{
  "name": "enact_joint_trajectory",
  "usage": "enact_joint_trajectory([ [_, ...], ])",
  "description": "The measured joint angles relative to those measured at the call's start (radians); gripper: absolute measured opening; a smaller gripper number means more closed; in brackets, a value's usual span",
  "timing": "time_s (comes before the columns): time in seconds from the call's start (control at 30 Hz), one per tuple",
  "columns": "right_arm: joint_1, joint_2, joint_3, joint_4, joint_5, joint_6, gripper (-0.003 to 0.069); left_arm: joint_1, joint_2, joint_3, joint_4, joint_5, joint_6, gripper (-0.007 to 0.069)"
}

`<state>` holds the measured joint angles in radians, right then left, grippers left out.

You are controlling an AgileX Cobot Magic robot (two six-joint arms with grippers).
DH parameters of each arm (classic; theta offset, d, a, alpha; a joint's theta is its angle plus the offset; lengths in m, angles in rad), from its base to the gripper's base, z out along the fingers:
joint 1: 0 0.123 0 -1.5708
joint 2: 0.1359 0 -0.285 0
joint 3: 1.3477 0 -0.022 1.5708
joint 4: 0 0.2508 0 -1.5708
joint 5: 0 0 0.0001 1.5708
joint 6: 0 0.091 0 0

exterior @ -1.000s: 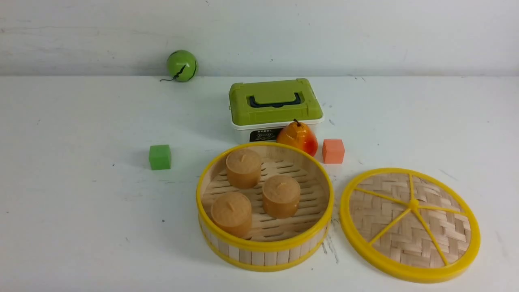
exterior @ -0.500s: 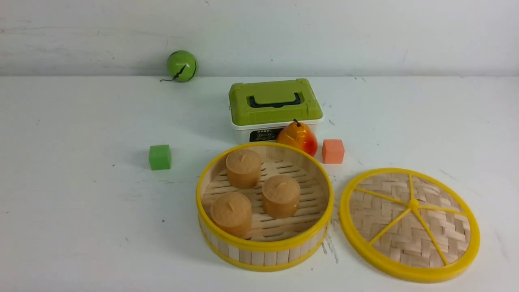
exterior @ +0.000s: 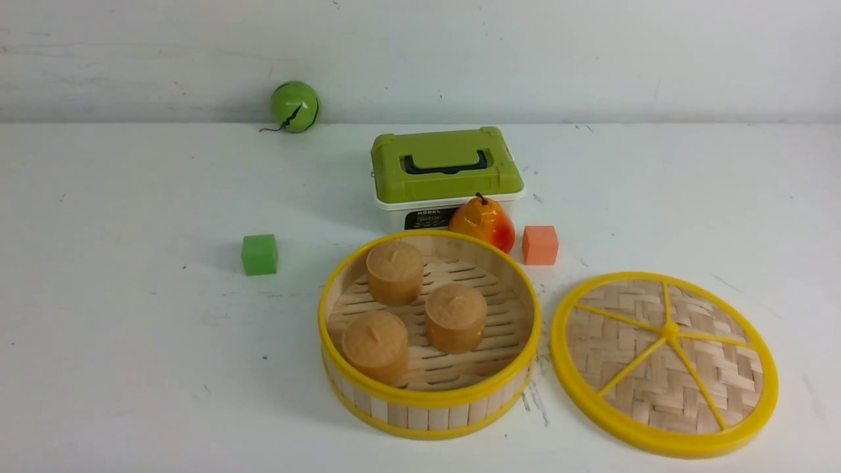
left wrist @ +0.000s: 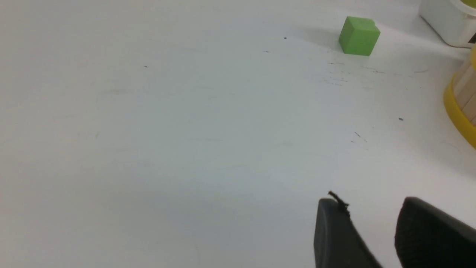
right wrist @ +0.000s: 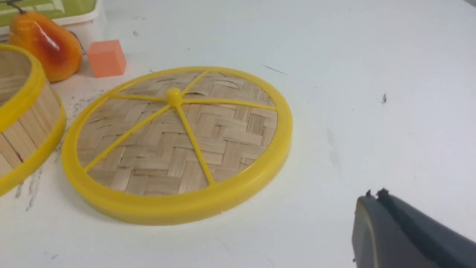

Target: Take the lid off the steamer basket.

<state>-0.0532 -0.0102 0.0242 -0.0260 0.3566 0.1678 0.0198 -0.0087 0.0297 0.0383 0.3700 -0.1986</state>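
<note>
The lid [exterior: 663, 362], a woven bamboo disc with yellow rim and spokes, lies flat on the table to the right of the steamer basket [exterior: 429, 401], apart from it. It also shows in the right wrist view [right wrist: 178, 141]. The basket stands uncovered and holds three tan cylindrical buns [exterior: 454, 316]. Its edge shows in the left wrist view [left wrist: 461, 108]. My left gripper [left wrist: 372, 206] is open and empty over bare table, left of the basket. My right gripper [right wrist: 373, 194] is shut and empty, to the right of the lid. Neither gripper shows in the front view.
A green-and-white box [exterior: 447, 174] stands behind the basket, with a pear [exterior: 484, 222] and an orange cube [exterior: 539, 244] in front of it. A green cube [exterior: 259, 253] sits left of the basket. A green ball [exterior: 294, 106] lies by the back wall.
</note>
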Motion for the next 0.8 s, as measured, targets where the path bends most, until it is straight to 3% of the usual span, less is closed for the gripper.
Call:
enact_joint_trajectory([
  [0.8,0.034,0.0,-0.005,-0.004,0.029,0.005,-0.0006,0.0,0.0,0.0,0.0,0.0,0.0,0.0239],
])
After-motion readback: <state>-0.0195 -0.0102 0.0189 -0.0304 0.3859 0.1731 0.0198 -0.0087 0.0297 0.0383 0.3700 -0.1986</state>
